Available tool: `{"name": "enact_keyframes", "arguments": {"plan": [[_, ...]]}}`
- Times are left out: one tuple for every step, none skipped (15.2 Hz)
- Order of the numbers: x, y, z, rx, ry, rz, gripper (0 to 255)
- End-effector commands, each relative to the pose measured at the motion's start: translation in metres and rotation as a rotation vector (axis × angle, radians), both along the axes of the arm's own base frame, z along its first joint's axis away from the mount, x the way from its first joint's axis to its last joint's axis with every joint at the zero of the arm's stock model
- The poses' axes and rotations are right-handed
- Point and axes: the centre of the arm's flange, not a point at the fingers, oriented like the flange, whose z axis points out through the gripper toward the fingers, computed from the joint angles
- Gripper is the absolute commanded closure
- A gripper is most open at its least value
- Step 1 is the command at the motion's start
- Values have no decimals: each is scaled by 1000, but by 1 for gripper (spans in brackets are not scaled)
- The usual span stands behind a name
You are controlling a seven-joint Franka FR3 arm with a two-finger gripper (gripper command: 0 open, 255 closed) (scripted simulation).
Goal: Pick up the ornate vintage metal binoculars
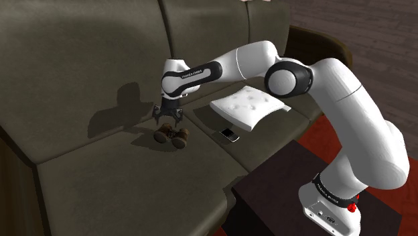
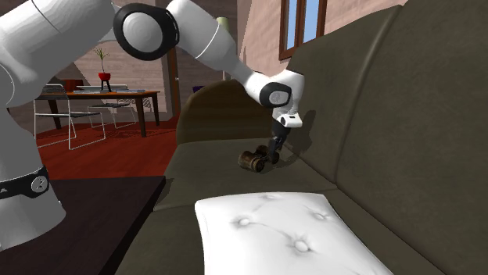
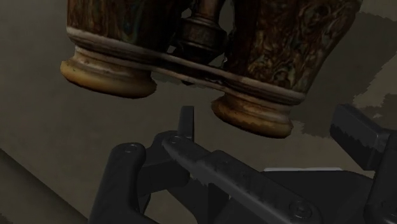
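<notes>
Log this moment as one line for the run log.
phase: pre-grasp | end effector: open, directly over binoculars | binoculars: lying on sofa seat, not held | white cushion: apart from binoculars

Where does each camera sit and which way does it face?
Shoulder view: beside the stand, looking down over the sofa; whole arm, hand above the binoculars.
Second exterior view: near the arm's base, looking along the sofa past a white cushion; arm, hand show.
Wrist view: on the hand, facing the binoculars; black hand parts show.
Both exterior views share binoculars, cushion, hand.
</notes>
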Motion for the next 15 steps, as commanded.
{"name": "enact_keyframes", "arguments": {"plan": [[0,1,-10,0,0,0,0],[0,1,-19,0,0,0,0],[0,1,-19,0,0,0,0],[0,1,-19,0,0,0,0],[0,1,-19,0,-1,0,255],[1,1,-19,0,-1,0,255],[1,1,-19,0,-1,0,255],[1,1,-19,0,-1,0,255],[1,1,-19,0,-1,0,255],[1,1,-19,0,-1,0,255],[1,1,-19,0,-1,0,255],[0,1,-19,0,-1,0,255],[0,1,-19,0,-1,0,255],[0,1,-19,0,0,0,255],[0,1,-14,0,0,0,255]]}}
